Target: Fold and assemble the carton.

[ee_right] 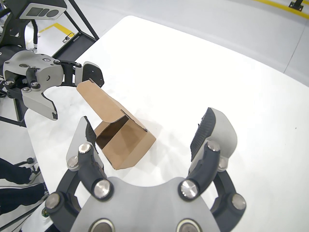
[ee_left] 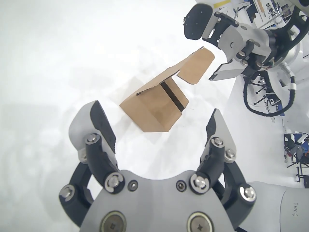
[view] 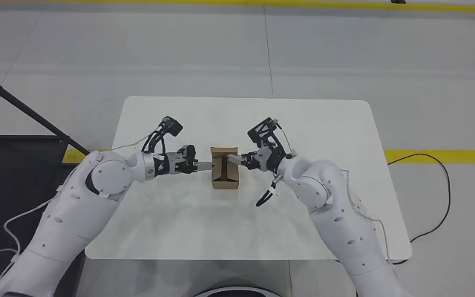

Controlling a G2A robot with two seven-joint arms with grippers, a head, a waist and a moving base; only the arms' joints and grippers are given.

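We see a small brown corrugated-cardboard carton [view: 224, 168] resting near the middle of a smooth white table [view: 312, 134], directly between our two grippers. The left gripper [ee_left: 155, 111] sits just beside one end, its black-padded fingers spread apart. The right gripper [ee_right: 146, 117] faces the other end, likewise spread wide. The carton is boxy and partly folded, one flap angled upward, its open end showing a dark interior.
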